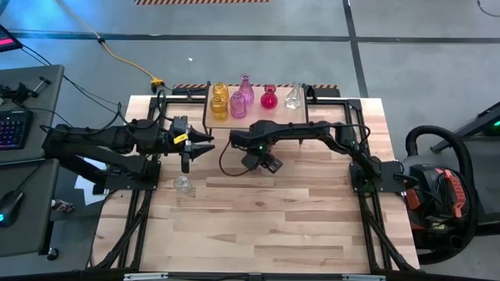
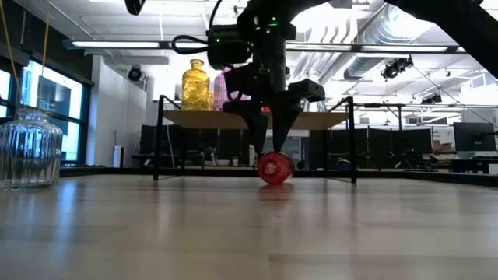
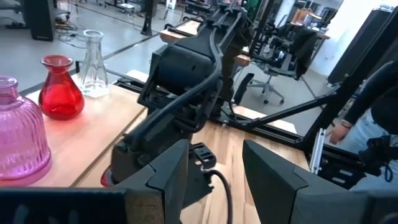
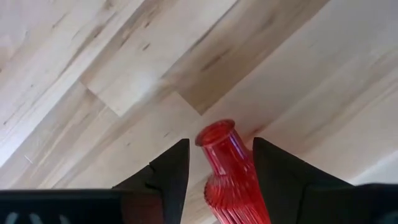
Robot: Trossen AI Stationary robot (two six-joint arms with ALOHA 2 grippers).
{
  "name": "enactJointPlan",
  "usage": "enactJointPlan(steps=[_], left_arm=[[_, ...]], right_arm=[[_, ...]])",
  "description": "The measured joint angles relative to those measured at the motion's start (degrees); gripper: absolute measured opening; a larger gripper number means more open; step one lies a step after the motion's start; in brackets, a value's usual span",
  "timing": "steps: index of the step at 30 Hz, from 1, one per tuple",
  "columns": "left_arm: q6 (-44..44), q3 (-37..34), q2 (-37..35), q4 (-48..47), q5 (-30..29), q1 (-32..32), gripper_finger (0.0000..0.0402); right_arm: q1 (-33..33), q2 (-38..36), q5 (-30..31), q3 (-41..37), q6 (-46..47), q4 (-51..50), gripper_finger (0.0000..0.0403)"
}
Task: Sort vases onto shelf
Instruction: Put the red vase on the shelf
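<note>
You see two dark, matte arms of blocky links, with black cables looping along them. The right arm [image 1: 312, 133] shows green lights; the left arm [image 1: 109, 140] carries a yellow tag.

Bare worktop [image 1: 266, 226] lies open on the near side of the right claw [image 1: 271, 164], with free passage there. Behind this claw the shelf [image 1: 301, 117] blocks the way, its top crowded by yellow vases [image 1: 219, 101], pink vases [image 1: 241, 97], a red vase [image 1: 269, 97] and a clear vase [image 1: 293, 97]. The left claw [image 1: 205, 146] stands close beside; a lone clear vase [image 1: 183, 185] stands farther off.
</note>
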Motion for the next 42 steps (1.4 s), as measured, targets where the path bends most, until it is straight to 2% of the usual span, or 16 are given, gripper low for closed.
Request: enactJointPlan(steps=[8,13,20,23,30,38,42], left_arm=[[0.0,0.0,0.0,0.0,-0.4,0.0,0.0145],[1.2,0.0,0.0,0.0,-0.4,0.0,0.0145],[1.4,0.0,0.0,0.0,-0.4,0.0,0.0145],[1.1,0.0,0.0,0.0,-0.4,0.0,0.0145],[0.9,0.0,0.0,0.0,-1.3,0.0,0.0145],[0.9,0.0,0.0,0.1,-3.6,0.0,0.0145],[0.9,0.0,0.0,0.1,-3.7,0.0,0.0145]], right_arm=[[-0.1,0.0,0.2,0.0,0.4,0.4,0.0176],[-0.1,0.0,1.4,0.0,-2.5,0.4,0.0191],[-0.1,0.0,-0.1,-0.1,-3.0,1.0,0.0193],[-0.1,-0.1,-0.5,-2.9,-3.0,2.2,0.0193],[0.4,-0.1,7.9,-8.9,-5.9,2.8,0.0193],[0.5,-0.1,7.6,-9.2,-1.3,4.4,0.0193],[2.1,-0.1,4.5,-9.2,1.2,5.7,0.0193]])
